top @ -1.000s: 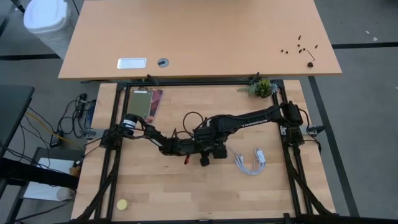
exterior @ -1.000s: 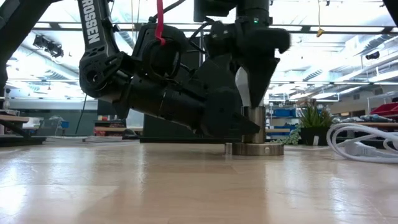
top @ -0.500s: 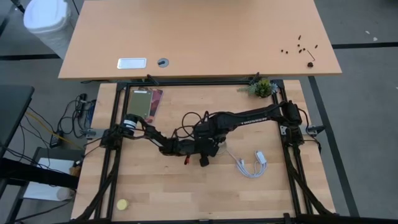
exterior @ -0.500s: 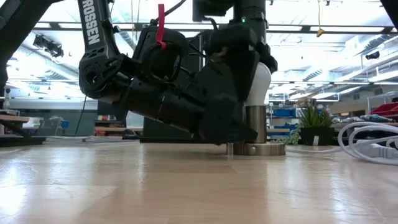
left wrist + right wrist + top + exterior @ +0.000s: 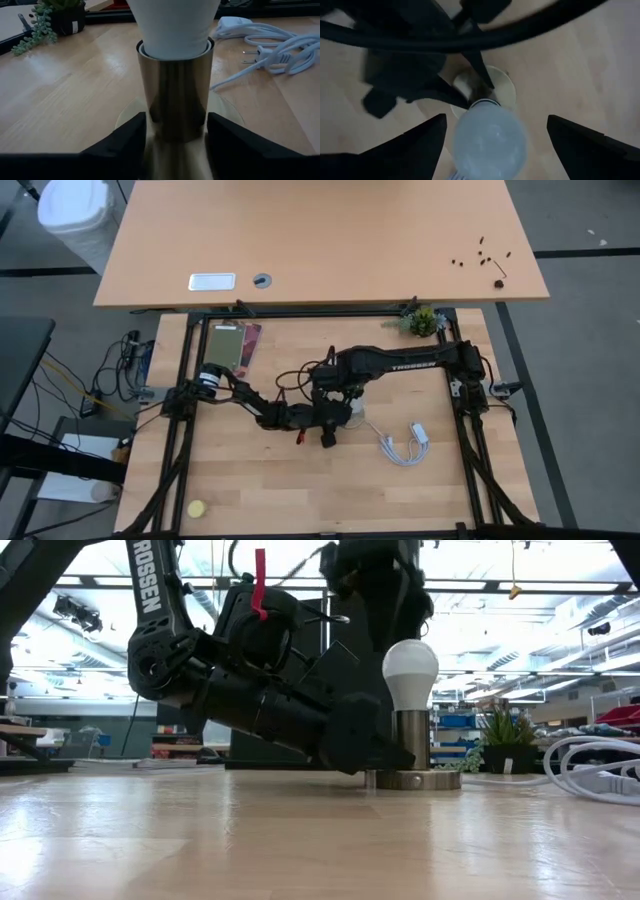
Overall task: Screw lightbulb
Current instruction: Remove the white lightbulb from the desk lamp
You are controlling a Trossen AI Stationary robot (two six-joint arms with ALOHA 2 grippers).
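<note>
evidently the lightbulb (image 5: 410, 670) sat in the socket (image 5: 411, 752) — left gripper (image 5: 176, 134) clamped that socket, right gripper (image 5: 492, 131) hung released above, likely needing a fresh grasp.

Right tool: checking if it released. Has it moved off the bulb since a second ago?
Yes. The right tool, open, has risen off the bulb, which stands in the socket.

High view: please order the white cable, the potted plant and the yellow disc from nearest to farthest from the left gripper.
From the left gripper, which is at the table's middle:
1. White cable, just to its right.
2. Potted plant, at the far right corner of the table.
3. Yellow disc, at the near left corner.
</note>
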